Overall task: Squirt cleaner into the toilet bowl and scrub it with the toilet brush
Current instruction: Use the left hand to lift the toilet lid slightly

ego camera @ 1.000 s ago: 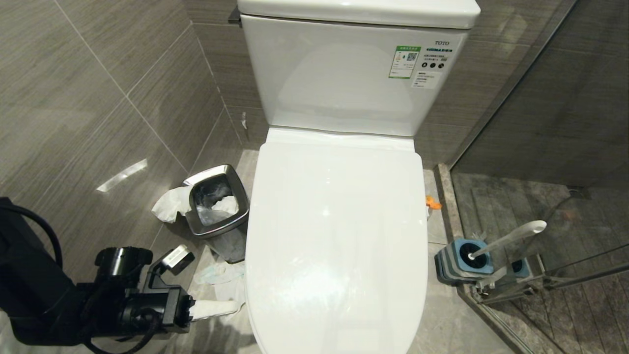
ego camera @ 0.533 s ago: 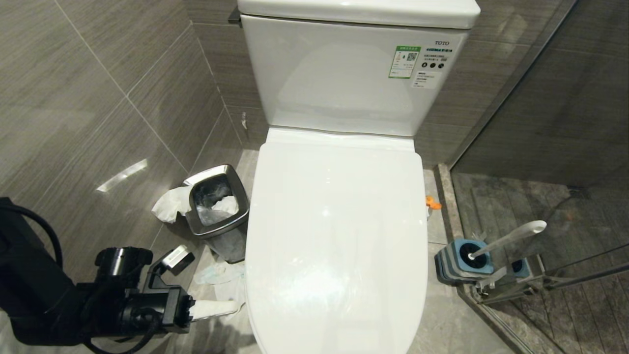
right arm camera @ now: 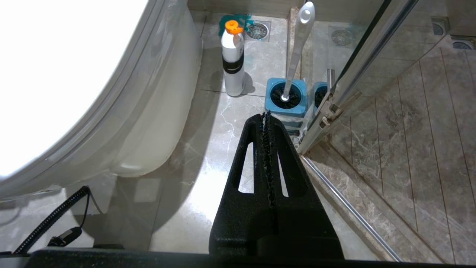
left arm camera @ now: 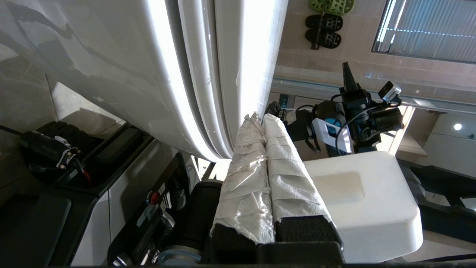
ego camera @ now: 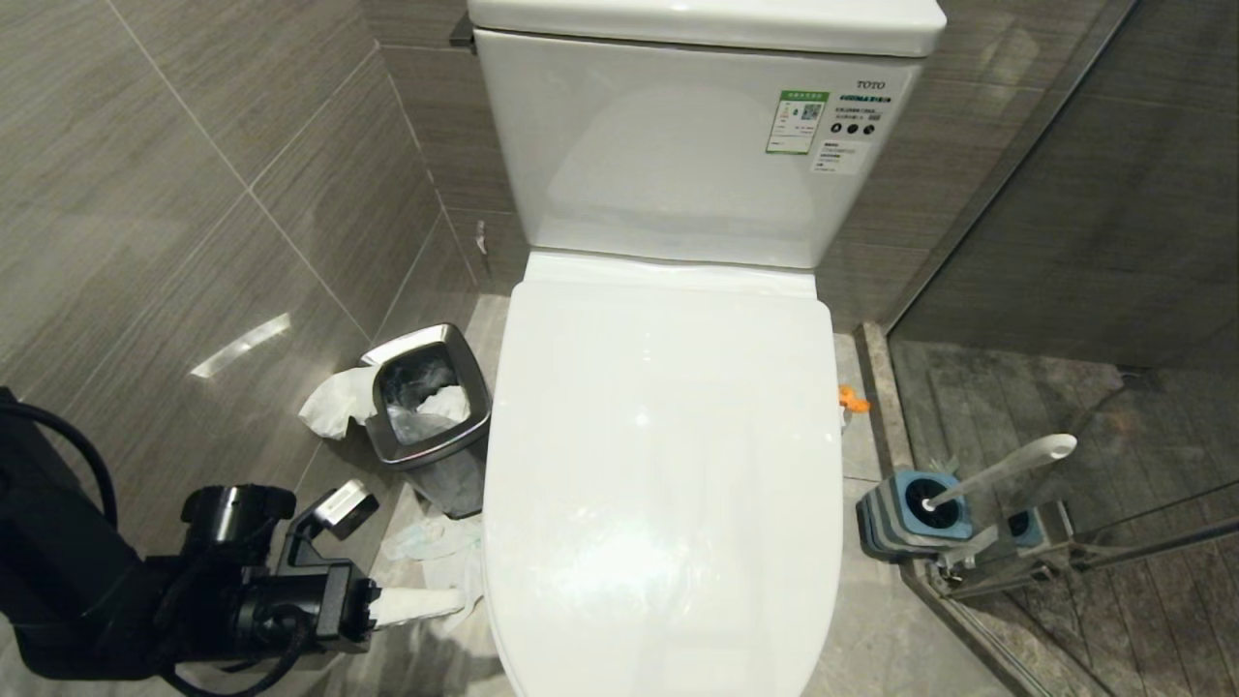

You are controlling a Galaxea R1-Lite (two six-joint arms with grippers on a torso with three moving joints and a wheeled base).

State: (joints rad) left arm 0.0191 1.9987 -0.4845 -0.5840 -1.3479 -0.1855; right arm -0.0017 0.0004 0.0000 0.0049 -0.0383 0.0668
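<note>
The toilet bowl shows only its white outer wall; its closed lid hides the inside. My left gripper is low at the toilet's left side. Its fingers are wrapped in white paper and shut together on nothing, with the tips right by the edge of the lid and seat. The toilet brush stands in its blue-topped holder on the floor right of the toilet. My right gripper is shut and empty, pointing down at the floor just short of that holder. A white cleaner bottle with an orange cap stands beside the bowl.
A square steel waste bin with crumpled tissue around it stands left of the toilet, close to my left arm. The tank is behind the lid. A glass shower door with a metal floor rail closes off the right side.
</note>
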